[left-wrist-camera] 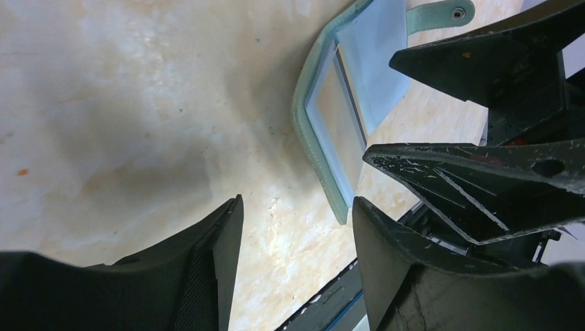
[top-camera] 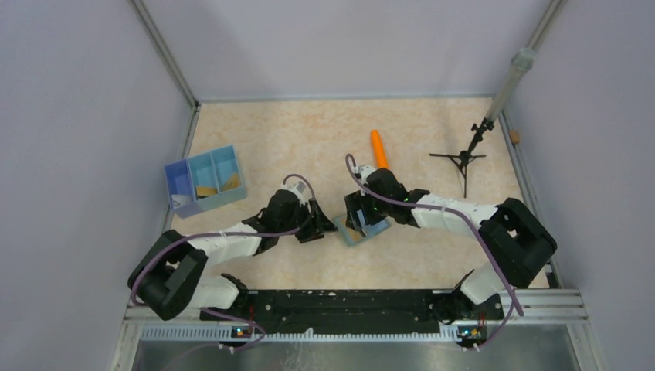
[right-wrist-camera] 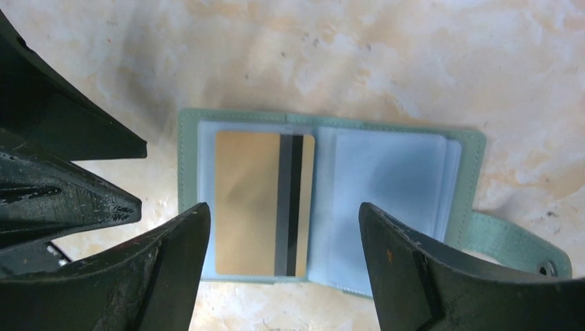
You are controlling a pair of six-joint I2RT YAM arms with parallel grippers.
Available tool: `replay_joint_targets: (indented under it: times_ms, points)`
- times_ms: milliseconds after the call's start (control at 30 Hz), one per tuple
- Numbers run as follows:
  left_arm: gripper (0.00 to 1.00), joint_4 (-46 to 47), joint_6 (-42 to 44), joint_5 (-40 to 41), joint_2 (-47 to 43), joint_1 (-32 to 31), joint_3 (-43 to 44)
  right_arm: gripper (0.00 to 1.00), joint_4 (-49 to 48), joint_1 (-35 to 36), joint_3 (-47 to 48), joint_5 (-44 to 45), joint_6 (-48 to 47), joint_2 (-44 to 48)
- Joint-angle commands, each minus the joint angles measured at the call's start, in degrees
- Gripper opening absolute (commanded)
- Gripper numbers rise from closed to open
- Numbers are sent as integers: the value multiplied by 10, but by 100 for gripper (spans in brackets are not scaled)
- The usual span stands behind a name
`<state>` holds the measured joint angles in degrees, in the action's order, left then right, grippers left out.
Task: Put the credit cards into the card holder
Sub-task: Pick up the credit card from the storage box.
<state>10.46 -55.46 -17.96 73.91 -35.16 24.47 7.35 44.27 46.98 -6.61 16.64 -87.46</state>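
Holder (right-wrist-camera: 386, 186) lies open on bench (top-camera: 293, 131), centre of top view, one gold card (right-wrist-camera: 259, 203) w/ dark stripe seated in its left pocket per right wrist view. Left hand (left-wrist-camera: 296, 207) and right hand (right-wrist-camera: 284, 207) both released, nothing held, hovering by it. Step: this insert looks done. Next needs another card; tan bits (top-camera: 206, 190) in tray (top-camera: 176, 182), upper left, prob. more. Bench pale, marbled; plain grey walls (top-camera: 77, 116).

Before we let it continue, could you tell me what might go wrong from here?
The left gripper and right gripper are both open, so nothing pins the open card holder; it could fold shut or slide.
They crowd together beside it and might collide.
Whether the gold credit card is fully seated is unclear; it might slip out.
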Motion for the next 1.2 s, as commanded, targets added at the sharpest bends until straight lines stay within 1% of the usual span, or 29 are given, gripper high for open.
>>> replay_joint_targets:
  times_ms: [0, 67, 167, 500, 667, 1000, 1167]
  points:
    - [63, 60, -22, 3, 34, -21, 31, 77, -41, -23, -18, -81, 21, 16]
    - [62, 71, -27, 2, 53, -27, 38, 77, -42, -23, -19, -93, 23, 11]
    - [58, 91, -36, 0, 74, -31, 44, 75, -41, -23, -23, -92, 26, 1]
    - [35, 106, -37, -1, 110, -32, 50, 73, -40, -23, -26, -97, 35, -28]
    - [25, 110, -38, -2, 117, -32, 48, 69, -47, -23, -26, -128, 47, -39]
    - [23, 112, -39, -3, 124, -32, 45, 65, -70, -16, -23, -176, 70, -42]
    - [23, 105, -37, 1, 121, -32, 46, 64, -70, -11, -17, -175, 77, -44]
